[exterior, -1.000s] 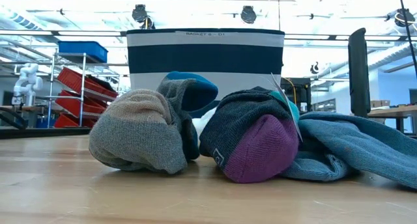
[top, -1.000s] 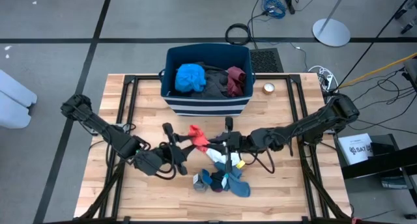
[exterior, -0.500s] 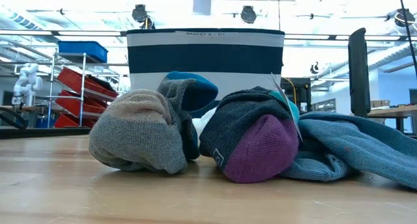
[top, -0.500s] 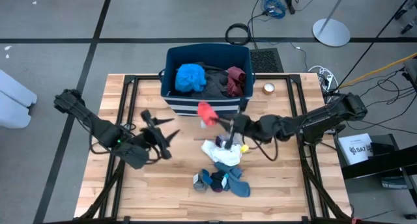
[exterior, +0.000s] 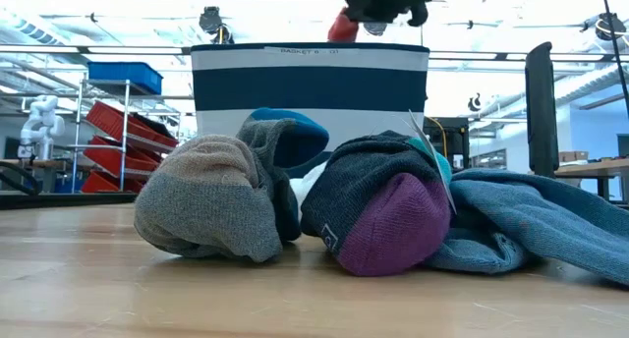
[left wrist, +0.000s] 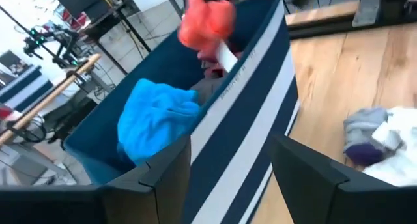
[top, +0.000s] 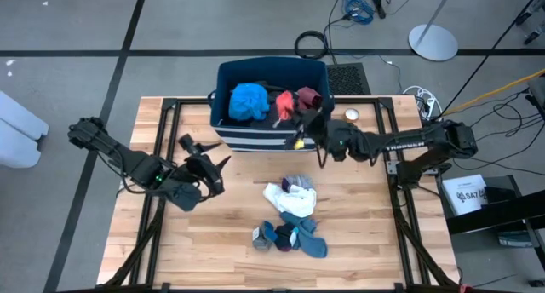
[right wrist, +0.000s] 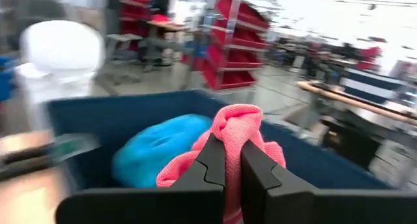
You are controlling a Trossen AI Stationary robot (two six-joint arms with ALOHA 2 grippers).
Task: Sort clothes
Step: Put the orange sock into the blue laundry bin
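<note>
bright, even overhead light in the high view; shadows on the table (top: 358,242) are soft and short. the low view is backlit, with ceiling glare washing out the room from 10 to 2 o'clock and the nearest wood blurred. both wrist views are smeared by motion, their backgrounds overexposed, most toward 12 o'clock

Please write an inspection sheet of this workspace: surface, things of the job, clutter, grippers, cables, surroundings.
Surface: light wooden table, bare around the items.
Job's things: red fabric garment held over the dark blue striped bin; bright blue top and maroon top inside it; pile of socks and white cloth on the table.
Clutter: small round object beside the bin.
Grippers: right gripper shut on the red garment; left gripper open, empty.
Cables: coiled on the floor.
Surroundings: red shelving behind.
</note>
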